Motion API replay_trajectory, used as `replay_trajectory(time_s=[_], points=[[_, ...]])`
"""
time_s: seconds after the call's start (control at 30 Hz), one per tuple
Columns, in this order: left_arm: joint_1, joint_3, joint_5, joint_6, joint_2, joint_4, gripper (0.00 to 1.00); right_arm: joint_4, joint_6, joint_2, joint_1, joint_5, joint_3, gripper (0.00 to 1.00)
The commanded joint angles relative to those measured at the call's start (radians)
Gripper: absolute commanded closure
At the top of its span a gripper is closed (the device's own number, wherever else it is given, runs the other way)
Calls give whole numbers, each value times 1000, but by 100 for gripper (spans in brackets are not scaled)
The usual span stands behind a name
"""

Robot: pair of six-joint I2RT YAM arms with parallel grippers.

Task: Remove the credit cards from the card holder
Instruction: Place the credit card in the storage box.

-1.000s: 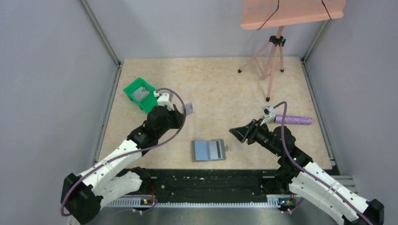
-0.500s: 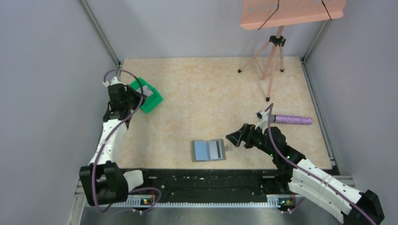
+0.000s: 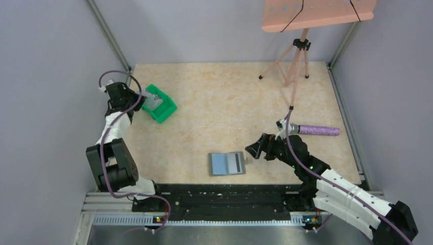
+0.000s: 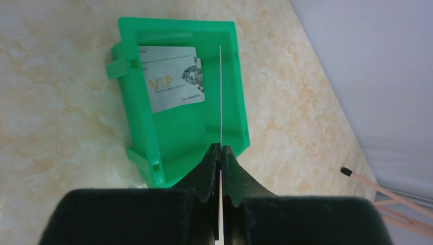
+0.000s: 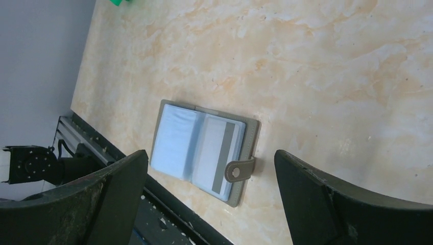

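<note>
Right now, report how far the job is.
Done: two cards lie in the bin. In hand: the left gripper is shut on a third card, edge-on over the bin. Left: the holder lies open, a striped card apparently inside; the right gripper is open beside it.

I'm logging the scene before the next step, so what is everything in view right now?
card holder: one, grey outside and blue-grey inside, lying open near the table's front edge
green bin: one, green, far left of the table
binned cards: two visible, silver-grey, flat in the bin and overlapping
held card: one, seen edge-on so its colour cannot be told, over the bin
purple cylinder: one, purple, lying at the right side
tripod: one, pink, far right corner
board: one, pink, on top of the tripod
table: one, beige marbled
left gripper: one, black, shut on the held card
right gripper: one, black, open, beside the card holder and apart from it
</note>
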Motion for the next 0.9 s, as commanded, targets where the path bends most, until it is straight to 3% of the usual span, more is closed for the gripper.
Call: replay_trajectory(time_s=[0.0,0.13,0.87], points=[[17,83,72,3,94,60,100,22,-40,21,-10,-1,78,7],[19,130,156,36,178,34,100,33,-39,44,-10,-2,79,7],[22,246,64,102,368,-23,100,43,-18,70,-10,17,81,7]])
